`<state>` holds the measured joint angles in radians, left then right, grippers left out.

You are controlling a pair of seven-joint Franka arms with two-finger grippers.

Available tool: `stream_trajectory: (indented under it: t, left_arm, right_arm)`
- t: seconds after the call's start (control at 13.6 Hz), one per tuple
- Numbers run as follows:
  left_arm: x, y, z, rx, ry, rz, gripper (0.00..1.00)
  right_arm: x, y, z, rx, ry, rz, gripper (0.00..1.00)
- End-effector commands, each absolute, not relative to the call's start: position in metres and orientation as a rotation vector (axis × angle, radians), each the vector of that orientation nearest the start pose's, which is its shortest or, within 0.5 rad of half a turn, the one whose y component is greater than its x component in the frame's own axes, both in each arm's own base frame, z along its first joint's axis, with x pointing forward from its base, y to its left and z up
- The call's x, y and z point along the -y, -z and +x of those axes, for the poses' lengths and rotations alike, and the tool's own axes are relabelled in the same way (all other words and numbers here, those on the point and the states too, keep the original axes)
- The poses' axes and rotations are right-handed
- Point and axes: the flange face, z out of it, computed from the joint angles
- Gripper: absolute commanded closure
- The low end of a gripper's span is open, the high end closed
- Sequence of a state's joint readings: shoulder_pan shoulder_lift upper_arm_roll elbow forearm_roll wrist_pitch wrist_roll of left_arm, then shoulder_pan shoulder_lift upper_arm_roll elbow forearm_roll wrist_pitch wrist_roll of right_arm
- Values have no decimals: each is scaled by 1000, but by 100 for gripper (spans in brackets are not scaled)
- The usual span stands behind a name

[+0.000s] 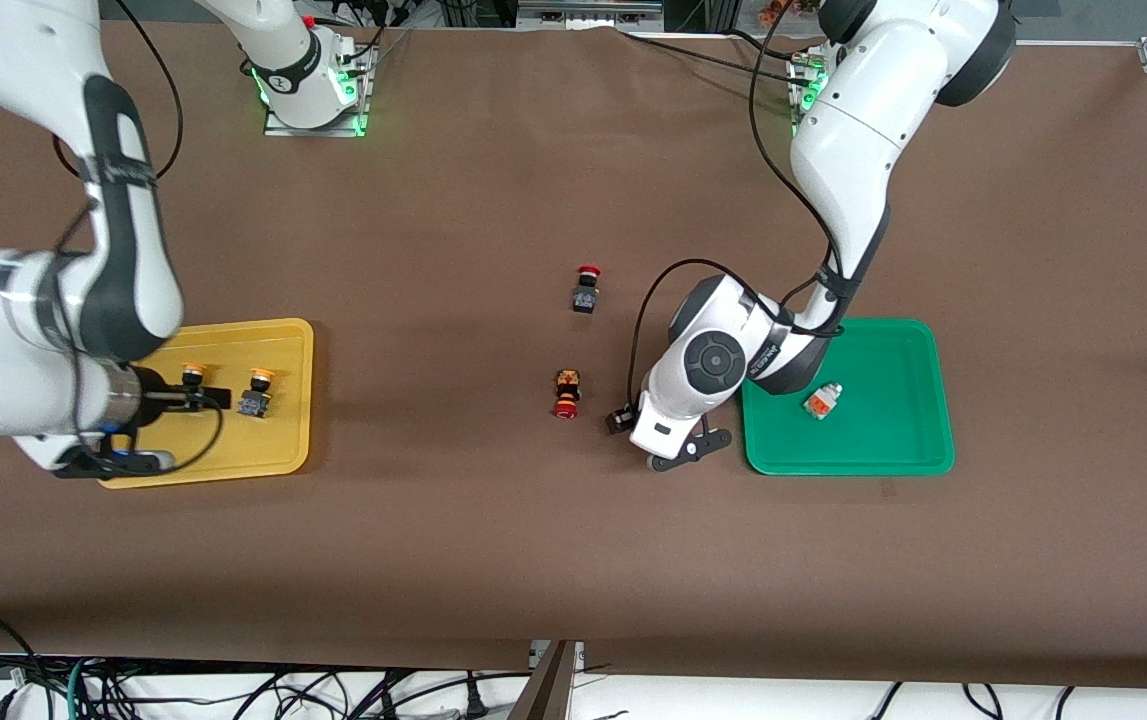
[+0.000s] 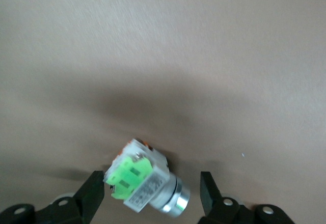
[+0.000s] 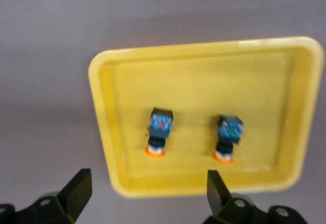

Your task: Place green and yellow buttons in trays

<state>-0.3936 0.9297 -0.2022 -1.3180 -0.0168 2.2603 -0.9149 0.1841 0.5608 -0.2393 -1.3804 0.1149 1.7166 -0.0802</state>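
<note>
My right gripper (image 3: 145, 191) hangs over the yellow tray (image 1: 293, 440), which sits toward the right arm's end of the table, and its jaws are spread wide with nothing between them. Both yellow-capped switches lie in that tray, side by side and apart from each other: the first yellow-capped switch (image 1: 193, 377) closer to the tray's outer end, the second yellow-capped switch (image 1: 257, 393) closer to the tray edge that faces the table's middle. In the right wrist view each one shows a dark blue body and an orange-yellow cap, and both rest clear of the tray rim. My left gripper (image 2: 153, 196) is low over bare brown table (image 1: 493, 540), just beside the edge of the green tray (image 1: 893, 450) that faces the table's middle. Its fingers (image 2: 92, 193) stand apart with the green-faced switch (image 2: 147, 178) between them; one finger sits right against the green end, the other stands clear of the metal collar, so I am not gripping it. That switch lies tipped on the cloth, outside the tray. The orange-faced switch (image 1: 821, 401) lies inside the green tray. Two red-capped switches lie mid-table: the black one (image 1: 586, 290) farther from the front camera, the orange-and-black one (image 1: 566, 393) nearer to it.
</note>
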Motion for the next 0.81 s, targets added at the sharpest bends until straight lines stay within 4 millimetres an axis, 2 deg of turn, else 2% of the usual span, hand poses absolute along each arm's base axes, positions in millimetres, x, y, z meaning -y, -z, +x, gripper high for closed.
stream_trajectory:
  t: [0.0, 0.15, 0.29, 0.44, 0.51, 0.66, 0.73]
  left_arm:
    - [400, -183, 625, 666, -186, -3206, 25]
    - [400, -179, 624, 651, -186, -3203, 25]
    - [399, -177, 624, 644, -182, -3201, 25]
    - [396, -176, 626, 634, -174, -3201, 25]
    - [393, -175, 629, 641, -173, -3200, 25]
    - [392, -175, 629, 643, -169, -3199, 25]
    - [392, -173, 629, 645, -175, -3198, 26]
  right_arm:
    - [2, -445, 679, 33, -332, -3111, 0]
    - [3, -504, 657, 36, -259, -3100, 0]
    - [8, -547, 627, 36, -273, -3073, 0]
    - [10, -576, 602, 47, -257, -3053, 0]
    - [17, -583, 593, 40, -251, -3047, 0]
    - [33, -612, 575, 25, -219, -3112, 0]
    - [27, -629, 567, 58, -171, -3158, 0]
